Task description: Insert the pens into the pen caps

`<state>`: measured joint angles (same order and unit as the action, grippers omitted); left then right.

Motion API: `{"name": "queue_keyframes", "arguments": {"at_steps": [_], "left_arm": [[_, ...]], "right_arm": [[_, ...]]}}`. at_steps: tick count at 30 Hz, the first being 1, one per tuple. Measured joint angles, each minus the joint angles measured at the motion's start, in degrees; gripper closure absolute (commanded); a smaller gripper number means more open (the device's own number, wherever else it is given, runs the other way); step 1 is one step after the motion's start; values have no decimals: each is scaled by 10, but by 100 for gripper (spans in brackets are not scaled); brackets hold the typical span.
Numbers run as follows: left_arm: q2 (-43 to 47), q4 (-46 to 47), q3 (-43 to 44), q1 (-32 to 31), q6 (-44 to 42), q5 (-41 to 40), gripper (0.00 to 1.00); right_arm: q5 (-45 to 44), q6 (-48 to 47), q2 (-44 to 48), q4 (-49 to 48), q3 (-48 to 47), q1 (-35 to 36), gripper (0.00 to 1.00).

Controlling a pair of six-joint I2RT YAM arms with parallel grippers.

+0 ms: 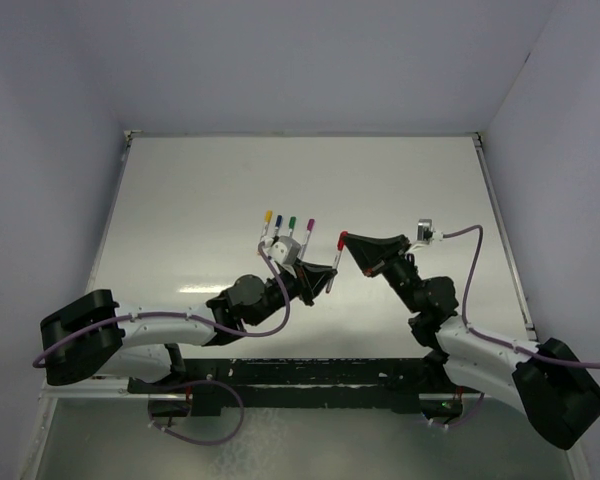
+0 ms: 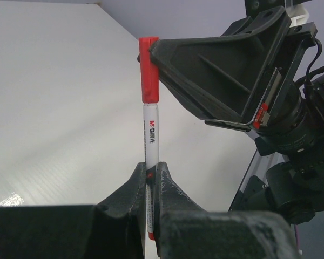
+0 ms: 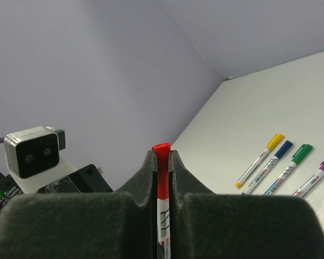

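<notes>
**Two grippers closed on one red pen and its cap, centre of the overhead frame.**

The left gripper was clamped on the lower barrel of the red pen, just above its red tail end, and held it upright in the middle of the left wrist frame. The right gripper was pinched shut on the red cap, which sat over the pen's upper end with the barrel tip inside it. Whether the cap was pushed fully home could not be told. Beyond the fingers, at the lower right of the right wrist frame, the yellow pen, blue pen, green pen and purple pen lay side by side on the table. Each wore a cap of its own colour.
</notes>
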<state>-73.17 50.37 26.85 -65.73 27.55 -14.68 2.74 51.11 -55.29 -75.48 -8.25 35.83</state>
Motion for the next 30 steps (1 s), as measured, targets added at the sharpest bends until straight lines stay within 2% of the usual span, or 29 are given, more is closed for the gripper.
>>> {"name": "queue_keyframes", "arguments": {"at_steps": [8,17,30], "left_arm": [[5,-24,1,4,-18,0,100],[18,-58,17,28,-37,15,100],[18,-97,18,47,-53,30,100]], "right_arm": [[4,-24,50,106,-12,0,100],[13,-79,70,241,-80,0,100],[23,-97,31,276,-95,-2,100]]}}
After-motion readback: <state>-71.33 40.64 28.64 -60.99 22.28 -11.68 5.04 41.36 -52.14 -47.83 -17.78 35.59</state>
